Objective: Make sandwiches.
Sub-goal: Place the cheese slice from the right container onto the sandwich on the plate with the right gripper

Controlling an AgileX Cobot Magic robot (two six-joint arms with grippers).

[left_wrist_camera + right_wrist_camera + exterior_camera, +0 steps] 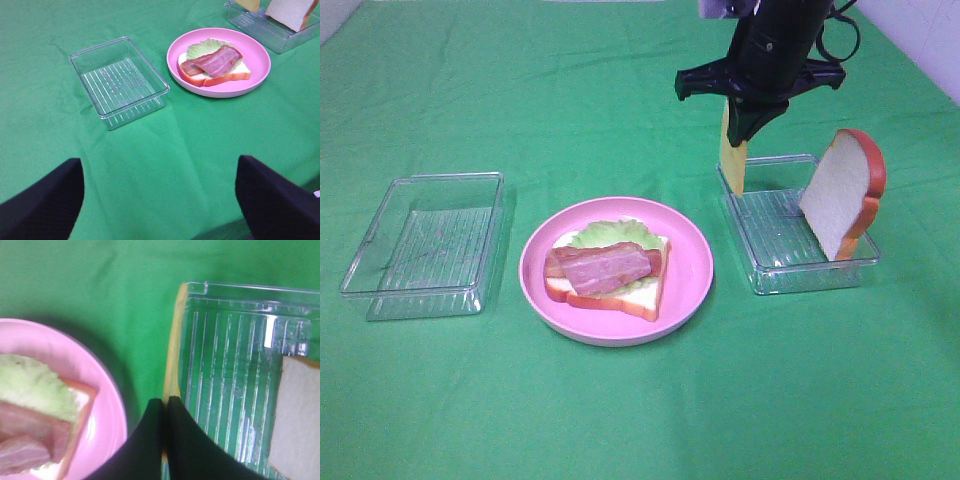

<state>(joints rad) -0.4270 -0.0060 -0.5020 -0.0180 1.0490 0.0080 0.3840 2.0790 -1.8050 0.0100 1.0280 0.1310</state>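
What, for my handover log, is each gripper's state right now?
Left gripper: open, holding nothing.
Right gripper: shut on the cheese slice.

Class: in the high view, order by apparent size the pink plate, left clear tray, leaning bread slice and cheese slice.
Largest: pink plate and left clear tray, too alike to rank.
Next: leaning bread slice.
Smallest: cheese slice, seen nearly edge-on.

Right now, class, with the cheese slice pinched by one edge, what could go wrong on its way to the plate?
1. The cheese slice hangs beside the clear tray's wall; it could snag, jolting the leaning bread slice over.
2. The right gripper pinches only one edge, so the slice might slip out.
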